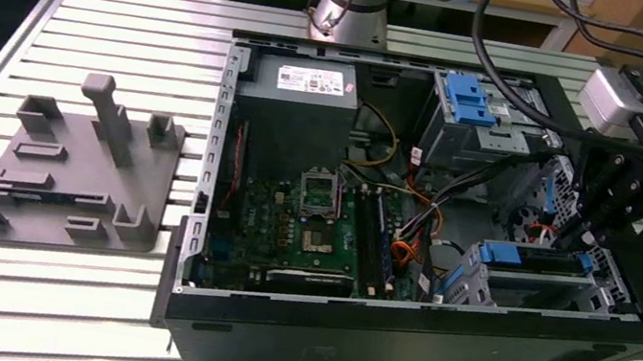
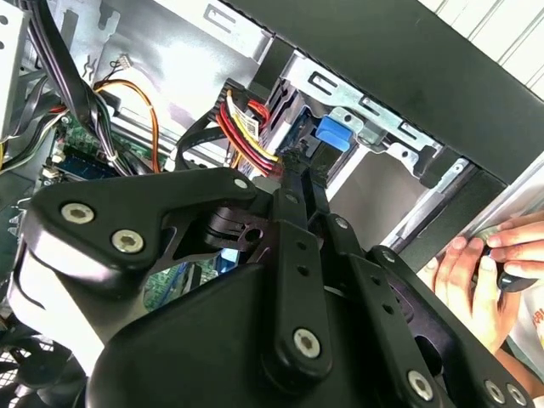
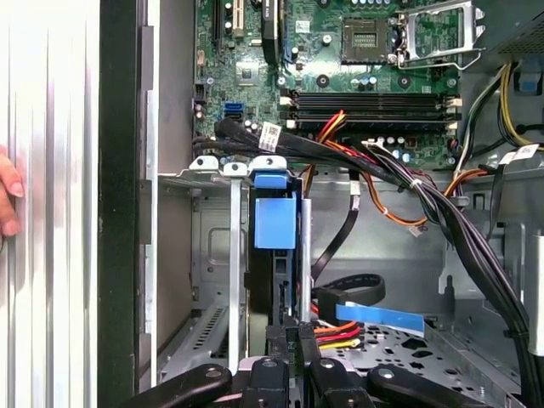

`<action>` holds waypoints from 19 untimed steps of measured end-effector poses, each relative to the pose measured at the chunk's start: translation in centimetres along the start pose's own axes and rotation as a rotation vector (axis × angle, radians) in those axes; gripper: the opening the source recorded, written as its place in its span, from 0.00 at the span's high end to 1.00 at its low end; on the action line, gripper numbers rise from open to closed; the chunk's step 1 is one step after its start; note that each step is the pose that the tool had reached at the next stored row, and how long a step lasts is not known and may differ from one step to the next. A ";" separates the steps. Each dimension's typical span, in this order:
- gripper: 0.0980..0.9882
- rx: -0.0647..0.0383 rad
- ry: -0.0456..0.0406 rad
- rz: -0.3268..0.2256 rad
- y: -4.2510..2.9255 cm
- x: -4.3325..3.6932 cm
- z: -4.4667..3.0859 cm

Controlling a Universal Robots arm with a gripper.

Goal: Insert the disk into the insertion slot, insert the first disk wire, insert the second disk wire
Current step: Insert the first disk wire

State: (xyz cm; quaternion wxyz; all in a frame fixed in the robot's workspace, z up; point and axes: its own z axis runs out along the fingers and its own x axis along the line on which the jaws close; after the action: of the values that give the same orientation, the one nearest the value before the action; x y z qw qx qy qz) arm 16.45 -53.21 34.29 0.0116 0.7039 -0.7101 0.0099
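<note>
The claw (image 3: 291, 336) is clenched, its two black fingers (image 3: 277, 340) drawn tight on the plug of a disk wire (image 3: 338, 333), a red, orange and yellow bundle that trails off to one side of the tips. Straight ahead of the claw, the disk (image 3: 274, 223) sits seated in the insertion slot (image 3: 212, 255), its blue caddy facing out and the silver perforated cage walls standing on either side of it. In the second wrist view the claw's tips (image 2: 297, 166) lie just short of the blue caddy (image 2: 334, 133), with the coloured wire (image 2: 246, 127) beside them. Beyond the disk lies the green motherboard (image 3: 340, 76); near the claw a flat blue cable (image 3: 378, 316) lies on the case floor. A person's hand (image 2: 472, 276) rests outside the computer case (image 1: 399, 348), beyond its wall from the claw. The case stands on the slatted tabletop (image 1: 83, 298).
</note>
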 end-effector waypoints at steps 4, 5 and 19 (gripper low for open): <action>0.93 0.000 -0.0001 0.000 0.00 0.02 0.15; 0.93 0.000 0.0000 0.000 0.00 0.02 0.18; 0.93 0.000 -0.0001 0.000 0.00 0.19 0.71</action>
State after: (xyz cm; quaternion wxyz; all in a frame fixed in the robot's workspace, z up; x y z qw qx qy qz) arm 16.44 -53.43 33.58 0.0116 0.7039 -0.7102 0.0099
